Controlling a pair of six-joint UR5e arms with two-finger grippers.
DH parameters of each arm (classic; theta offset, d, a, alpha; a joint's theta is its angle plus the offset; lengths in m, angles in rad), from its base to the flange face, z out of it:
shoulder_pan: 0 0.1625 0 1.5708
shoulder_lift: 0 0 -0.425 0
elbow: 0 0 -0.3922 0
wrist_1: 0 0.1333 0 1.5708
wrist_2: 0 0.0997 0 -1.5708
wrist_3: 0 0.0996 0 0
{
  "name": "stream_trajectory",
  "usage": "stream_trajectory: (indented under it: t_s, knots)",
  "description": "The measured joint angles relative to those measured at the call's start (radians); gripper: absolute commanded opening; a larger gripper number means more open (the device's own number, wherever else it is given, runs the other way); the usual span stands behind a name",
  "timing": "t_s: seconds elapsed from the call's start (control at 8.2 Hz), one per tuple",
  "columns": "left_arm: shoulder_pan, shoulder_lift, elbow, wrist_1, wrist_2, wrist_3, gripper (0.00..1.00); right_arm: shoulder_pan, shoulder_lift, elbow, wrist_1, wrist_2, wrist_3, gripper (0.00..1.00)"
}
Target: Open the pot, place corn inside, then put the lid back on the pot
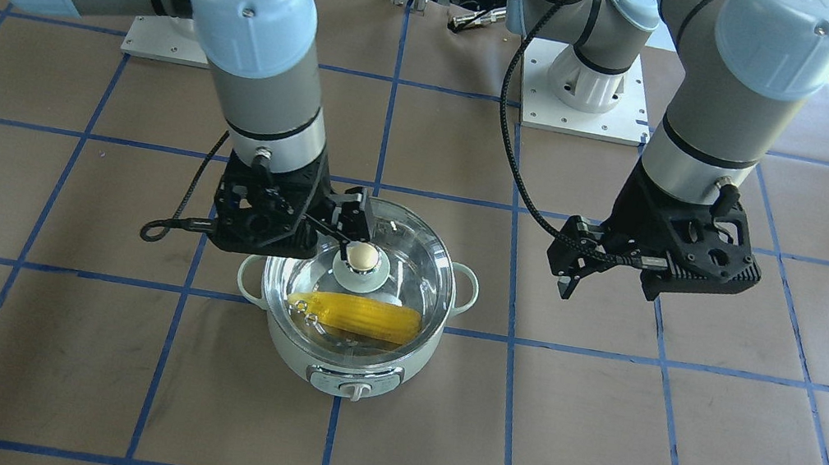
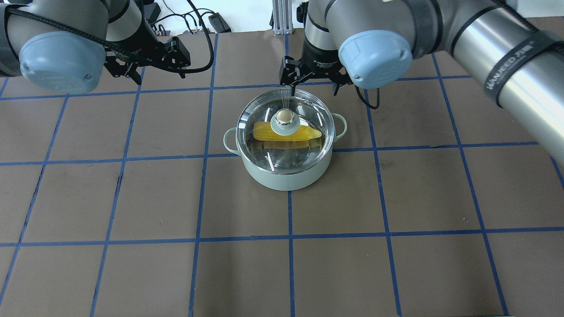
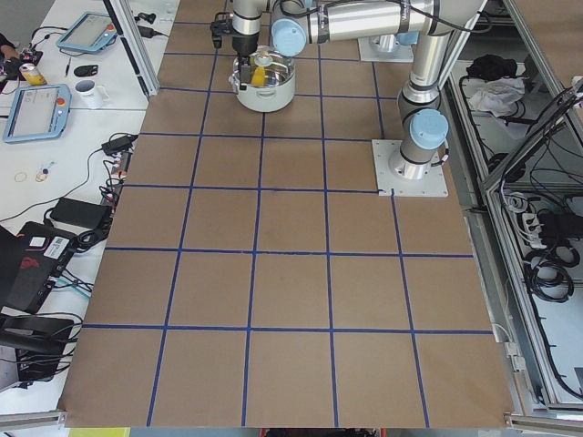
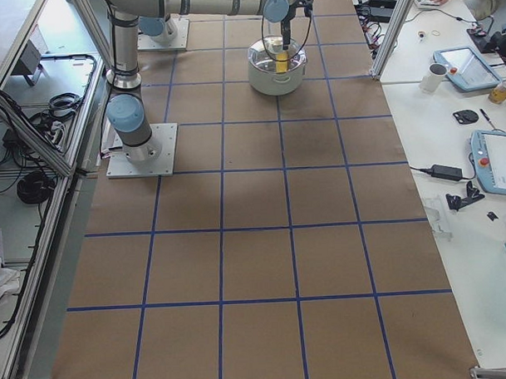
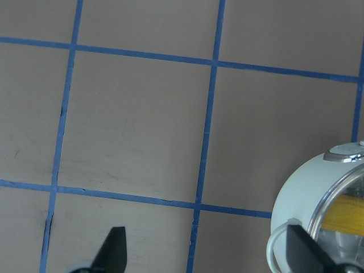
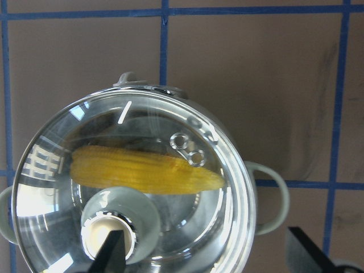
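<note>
- At the left of the overhead view, the left gripper [image 2: 159,75] hangs over bare table [image 2: 132,198], well apart from the pot. Its wrist camera shows the two fingers spread wide with nothing between them.
- At the table's centre stands the pot [image 2: 288,178], upright, with a loop handle on each side. It looks rigid and fairly weighty. If it had to be shifted, those handles would be the sure hold, not the smooth rounded wall.
- The lid [image 2: 264,119] sits level on the pot's rim and appears fully seated. As a clear glass dome it is likely stiff, slick and breakable, so the dome itself is a poor place to pinch. The beige ball knob [image 2: 285,116] at its centre is the one proper grip, and even that is round and could slip from a loose pinch.
- The corn [image 2: 269,132] lies on its side inside the pot under the glass, its pointed end toward the view's right. It seems firm and light. It needs no further handling, since every step of the task looks done.
- Just right of centre, beyond the pot, the right gripper [image 2: 313,90] hovers above the lid's far edge. Its wrist view shows the fingers parted wide, with one tip near the knob but not closed on it. It holds nothing.
</note>
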Motion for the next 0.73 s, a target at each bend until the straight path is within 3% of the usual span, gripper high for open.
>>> stream_trajectory:
  t_s: [0.49, 0.73]
  knots:
    - [-0.048, 0.047, -0.001, -0.002, 0.003, 0.0, 1.0, -0.17, -0.187, -0.001, 0.251, -0.062, -0.273, 1.0]
    - [-0.05, 0.052, -0.002, -0.025, 0.0, 0.001, 1.0, -0.195, -0.249, 0.002, 0.325, -0.082, -0.305, 1.0]
